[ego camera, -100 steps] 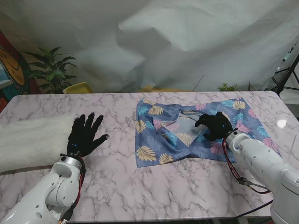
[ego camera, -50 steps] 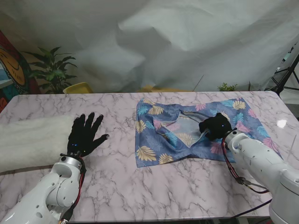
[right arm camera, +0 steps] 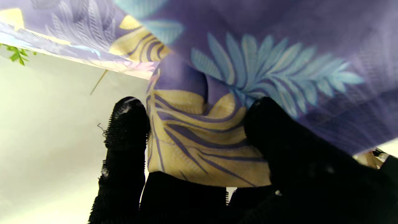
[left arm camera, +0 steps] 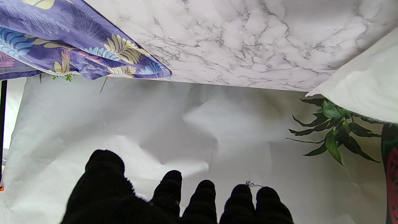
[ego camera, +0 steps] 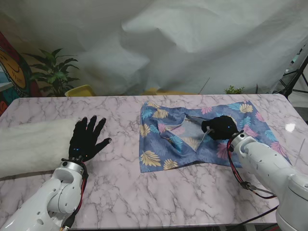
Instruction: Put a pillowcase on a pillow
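On the marble table [ego camera: 159, 192], right of its middle, the leaf-print pillowcase [ego camera: 163, 144] lies rumpled, and the right hand [ego camera: 220, 128] has a fold of it bunched in its fingers [right arm camera: 126, 130]. Left of the pillowcase, the left hand [ego camera: 86, 139] hovers splayed and empty, just beside the white pillow [ego camera: 29, 147].

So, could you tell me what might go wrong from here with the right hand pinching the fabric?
1. The right hand grips the pillowcase near its opening; it may have both layers, so lifting would not open it.
2. In the right wrist view the fold sits deep between the fingers, but it could still slip out.
3. The pillow lies at the far left, beside the open left hand, so bringing the two together may drag the cloth.
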Controlling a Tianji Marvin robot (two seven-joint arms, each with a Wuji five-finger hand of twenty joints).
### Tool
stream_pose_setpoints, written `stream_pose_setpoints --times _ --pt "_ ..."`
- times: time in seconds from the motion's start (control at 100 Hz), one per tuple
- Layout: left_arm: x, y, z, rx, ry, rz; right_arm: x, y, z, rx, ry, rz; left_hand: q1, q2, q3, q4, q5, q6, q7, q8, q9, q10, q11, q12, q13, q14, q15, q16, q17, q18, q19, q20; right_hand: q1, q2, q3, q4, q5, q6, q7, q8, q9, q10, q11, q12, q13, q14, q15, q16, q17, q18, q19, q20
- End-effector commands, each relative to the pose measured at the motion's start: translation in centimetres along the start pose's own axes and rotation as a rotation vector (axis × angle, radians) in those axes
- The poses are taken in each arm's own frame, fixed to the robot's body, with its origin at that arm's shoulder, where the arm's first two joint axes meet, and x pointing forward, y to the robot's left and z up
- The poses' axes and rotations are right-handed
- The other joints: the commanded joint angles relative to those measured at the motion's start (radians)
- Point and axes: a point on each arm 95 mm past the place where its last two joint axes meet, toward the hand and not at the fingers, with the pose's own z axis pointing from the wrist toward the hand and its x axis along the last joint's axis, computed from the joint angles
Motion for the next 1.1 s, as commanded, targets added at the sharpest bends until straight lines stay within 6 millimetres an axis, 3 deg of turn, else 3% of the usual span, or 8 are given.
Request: stream_pose_setpoints --times 0.0,0.32,0.57,0.83,1.09 --pt "0.2 0.3 0.0 -0.018 0.006 -0.001 0.2 0.7 0.5 -0.016 0.023 -0.012 0.017 0.038 0.001 0.013 0.010 0.007 0.001 0.014 -0.020 -0.014 0.012 0.015 -0.007 -0.024 0.006 0.008 -0.008 -0.038 0.016 0.017 0.100 0.091 0.012 0.044 0.025 -0.077 0.146 0.078 -0.012 0.031 0.055 0.037 0.047 -0.009 0.077 0.046 0.026 -0.024 0.020 0.030" --pt "0.3 0.3 0.1 -0.021 0.013 -0.002 1.8 5.2 -0.5 -0.142 0.073 -0.098 0.018 0.037 0.001 0.013 0.017 0.006 0.006 0.017 -0.012 -0.017 0.022 0.019 -0.004 -0.028 0.011 0.008 -0.007 -0.040 0.016 0.023 0.105 0.098 0.006 0.044 0.020 -0.065 0.150 0.085 -0.005 0.047 0.080 0.090 0.079 -0.018 0.129 0.107 0.070 -0.027 0.037 0.064" --pt "0.3 0.3 0.2 -0.021 0.016 -0.001 3.1 7.6 -1.9 -0.187 0.100 -0.132 0.021 0.035 0.001 0.014 0.027 0.005 0.011 0.018 -0.004 -0.022 0.035 0.021 -0.001 -0.030 0.017 0.008 -0.003 -0.041 0.016 0.026 0.103 0.100 0.002 0.043 0.016 -0.055 0.152 0.084 0.001 0.051 0.093 0.114 0.101 -0.022 0.161 0.139 0.089 -0.025 0.051 0.088" --pt "0.4 0.3 0.2 -0.022 0.021 -0.002 5.0 9.3 -3.5 -0.207 0.126 -0.137 0.022 0.030 0.001 0.013 0.041 0.000 0.017 0.019 0.008 -0.031 0.053 0.022 0.005 -0.032 0.026 0.009 0.000 -0.040 0.015 0.028 0.101 0.109 -0.002 0.041 0.008 -0.016 0.156 0.070 0.007 0.055 0.102 0.138 0.112 -0.021 0.180 0.168 0.098 -0.020 0.059 0.117" --pt "-0.2 0.1 0.1 -0.034 0.015 -0.010 6.9 9.7 -4.8 -0.190 0.164 -0.094 0.030 0.005 0.001 0.013 0.060 -0.003 0.026 0.020 0.018 -0.034 0.077 0.020 0.012 -0.022 0.042 0.010 0.007 -0.035 0.016 0.028 0.090 0.115 -0.009 0.040 0.004 -0.003 0.158 0.058 0.013 0.051 0.109 0.153 0.115 -0.026 0.212 0.190 0.106 -0.022 0.070 0.139"
